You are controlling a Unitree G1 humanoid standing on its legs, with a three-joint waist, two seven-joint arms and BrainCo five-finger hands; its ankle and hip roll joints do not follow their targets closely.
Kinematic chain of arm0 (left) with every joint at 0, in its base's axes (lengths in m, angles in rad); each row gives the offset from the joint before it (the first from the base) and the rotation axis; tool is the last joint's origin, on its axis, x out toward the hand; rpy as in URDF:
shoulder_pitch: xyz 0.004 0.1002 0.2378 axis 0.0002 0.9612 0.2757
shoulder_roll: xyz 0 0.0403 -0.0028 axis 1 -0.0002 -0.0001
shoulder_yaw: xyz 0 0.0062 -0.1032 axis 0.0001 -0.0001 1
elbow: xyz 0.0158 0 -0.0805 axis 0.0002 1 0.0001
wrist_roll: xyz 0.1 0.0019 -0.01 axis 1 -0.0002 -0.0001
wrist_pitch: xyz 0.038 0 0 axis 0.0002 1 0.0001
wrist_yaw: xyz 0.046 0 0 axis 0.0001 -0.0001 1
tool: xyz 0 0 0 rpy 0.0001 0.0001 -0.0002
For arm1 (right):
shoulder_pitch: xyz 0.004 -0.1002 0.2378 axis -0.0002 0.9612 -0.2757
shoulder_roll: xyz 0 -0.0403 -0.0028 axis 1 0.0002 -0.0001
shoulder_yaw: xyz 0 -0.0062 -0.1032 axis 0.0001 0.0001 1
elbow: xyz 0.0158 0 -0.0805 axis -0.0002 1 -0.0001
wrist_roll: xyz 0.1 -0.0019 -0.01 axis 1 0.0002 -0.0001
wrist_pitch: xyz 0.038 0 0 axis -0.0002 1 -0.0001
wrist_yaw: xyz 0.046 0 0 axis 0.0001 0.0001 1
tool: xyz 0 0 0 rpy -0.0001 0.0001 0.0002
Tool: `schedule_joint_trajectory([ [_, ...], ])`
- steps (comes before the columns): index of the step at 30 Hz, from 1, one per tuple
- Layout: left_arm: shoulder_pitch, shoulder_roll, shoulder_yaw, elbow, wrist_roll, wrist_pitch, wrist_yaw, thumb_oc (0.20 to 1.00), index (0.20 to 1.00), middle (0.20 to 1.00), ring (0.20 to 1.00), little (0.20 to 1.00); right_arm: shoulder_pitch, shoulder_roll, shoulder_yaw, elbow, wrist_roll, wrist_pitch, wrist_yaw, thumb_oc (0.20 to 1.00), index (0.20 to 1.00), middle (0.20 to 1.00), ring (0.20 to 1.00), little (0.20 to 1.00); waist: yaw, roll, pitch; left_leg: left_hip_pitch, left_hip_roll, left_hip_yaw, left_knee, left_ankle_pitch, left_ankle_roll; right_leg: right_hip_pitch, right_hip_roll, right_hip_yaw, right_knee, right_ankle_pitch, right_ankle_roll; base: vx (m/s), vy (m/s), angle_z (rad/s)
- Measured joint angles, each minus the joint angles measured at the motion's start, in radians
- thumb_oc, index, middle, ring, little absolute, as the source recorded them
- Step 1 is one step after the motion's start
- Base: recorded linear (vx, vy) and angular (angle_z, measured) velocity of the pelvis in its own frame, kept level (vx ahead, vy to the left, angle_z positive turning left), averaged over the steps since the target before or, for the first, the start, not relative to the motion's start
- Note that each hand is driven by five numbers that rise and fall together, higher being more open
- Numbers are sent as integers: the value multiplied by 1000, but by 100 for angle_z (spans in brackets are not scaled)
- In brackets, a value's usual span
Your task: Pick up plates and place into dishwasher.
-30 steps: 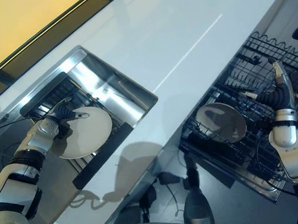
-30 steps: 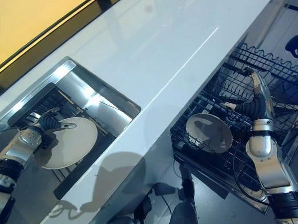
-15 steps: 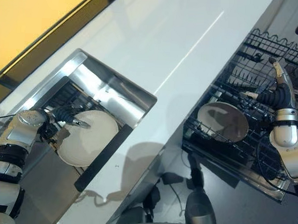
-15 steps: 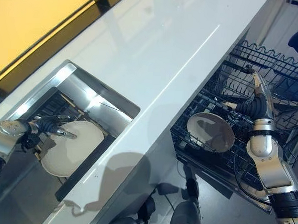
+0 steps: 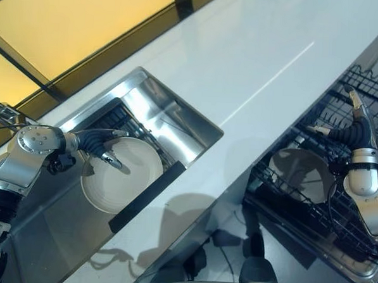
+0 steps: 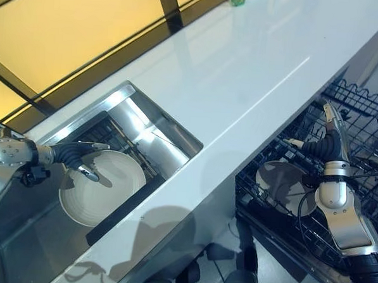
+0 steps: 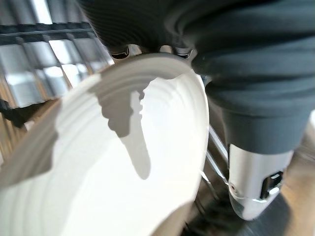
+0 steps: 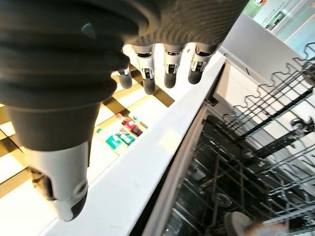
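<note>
My left hand (image 5: 99,144) is in the steel sink (image 5: 189,118), open at the rim of a white plate (image 5: 124,177). Its thumb (image 5: 114,162) hovers over the plate's face and its fingers (image 7: 147,49) curl behind the rim; the plate (image 7: 118,177) is tilted, face up. A second plate (image 5: 299,174) stands in the dishwasher's black wire rack (image 5: 337,216), below the counter's front. My right hand (image 5: 356,127) hovers just above and beside that plate with fingers (image 8: 167,66) straight, holding nothing.
A dark grid rack (image 5: 117,111) lies in the sink behind the plate, and a black bar (image 5: 149,196) runs along the sink's near side. The white counter (image 5: 256,62) separates sink and dishwasher. Small bottles (image 8: 129,129) stand at its far end.
The camera has shifted. My left hand has swung over the plate's top rim and turned the plate more face up in the sink. My right hand stays over the rack.
</note>
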Motion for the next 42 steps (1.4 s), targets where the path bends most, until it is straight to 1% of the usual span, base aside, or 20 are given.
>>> schedule_joint_trajectory([
  [2,23,-1,-2,-50,-10,0,-23,1000,1000,1000,1000,1000,13,0,0,-2,6,6,-12,1000,1000,1000,1000,1000,0,-5,-18,1,1,-8,-1,-1,-2,8,1,-9,0,-5,-1,-19,-82,11],
  [3,38,0,-2,-65,-15,1,-37,953,953,953,953,953,20,0,0,-2,11,10,-17,1000,1000,1000,1000,1000,0,-7,-30,1,0,-8,-1,-2,-2,9,2,-10,0,-6,-1,-11,-59,4],
  [4,58,0,-3,-72,-23,2,-57,407,407,407,407,407,27,0,0,-2,13,11,-23,1000,1000,1000,1000,1000,2,-10,-41,1,1,-9,-1,-2,-3,9,3,-12,0,-7,-1,-10,-60,2],
  [5,67,0,0,-81,-27,5,-58,200,200,200,200,200,32,0,0,-2,14,12,-31,1000,1000,1000,1000,1000,4,-13,-47,2,1,-9,-1,-2,-3,10,3,-13,0,-7,-1,-7,-42,1],
  [11,101,2,-1,-125,-34,25,-67,200,200,200,200,200,67,3,0,-2,21,19,-43,1000,1000,1000,1000,1000,23,-34,-63,1,2,-10,0,-2,-3,10,2,-13,0,-7,-1,-1,-6,0],
  [14,108,31,1,-125,-30,29,-65,200,200,200,200,200,68,5,0,-7,22,24,-44,1000,1000,1000,1000,1000,24,-50,-66,-2,1,-13,-1,-2,-3,9,2,-14,0,-8,0,2,-3,1],
  [17,111,42,3,-125,-24,29,-61,200,200,200,200,200,68,6,0,-12,23,26,-54,1000,1000,1000,1000,1000,24,-59,-68,-8,1,-17,-1,-2,-3,5,2,-18,0,-8,-1,9,-13,4],
  [26,122,44,18,-128,-24,26,-54,200,200,200,200,200,90,6,-20,-34,50,31,-55,1000,1000,1000,1000,1000,26,-61,-69,-10,1,-19,0,-2,-3,4,3,-20,0,-9,-1,2,-1,0],
  [30,137,44,24,-132,-26,21,-25,200,200,200,200,200,98,6,-29,-40,52,31,-55,1000,1000,1000,1000,1000,26,-65,-71,-10,1,-19,0,-2,-3,4,3,-20,0,-9,-1,0,0,0],
  [33,179,43,50,-136,-25,11,57,200,200,200,200,200,107,6,-31,-43,57,31,-55,1000,1000,1000,1000,1000,32,-72,-74,-10,2,-19,0,-2,-3,4,3,-20,0,-9,-1,0,0,0],
  [35,217,39,80,-135,-6,-19,156,200,200,200,200,200,119,7,-47,-47,57,31,-55,1000,1000,1000,1000,1000,45,-77,-75,-10,3,-19,0,-2,-3,4,3,-20,0,-9,-1,0,0,0],
  [36,227,37,94,-135,5,-28,188,200,200,200,200,200,124,8,-56,-48,57,31,-55,1000,1000,1000,1000,1000,49,-79,-75,-10,3,-19,0,-2,-3,4,3,-20,0,-9,-2,-31,-23,3],
  [37,261,33,145,-132,25,-51,273,200,200,200,200,200,130,22,-79,-50,57,31,-55,1000,1000,1000,1000,1000,55,-87,-79,-12,3,-22,0,-2,-3,4,4,-23,0,-10,-2,-43,-26,5],
  [39,299,19,235,-133,55,-96,388,200,200,200,200,200,151,51,-124,-63,57,30,-54,1000,1000,1000,1000,1000,77,-97,-83,-13,5,-25,0,-3,-3,4,4,-26,0,-11,-3,-48,-26,6],
  [40,313,9,281,-133,60,-121,447,200,200,200,200,200,162,61,-139,-67,56,30,-54,1000,1000,1000,1000,1000,79,-104,-87,-16,6,-31,0,-3,-3,5,3,-32,0,-13,-2,-41,-22,12],
  [42,332,-22,360,-135,120,-183,569,200,200,200,200,200,164,87,-148,-68,55,28,-54,1000,1000,1000,1000,1000,96,-117,-96,-20,6,-38,1,-3,-3,6,2,-41,0,-15,-1,-44,-21,10],
])
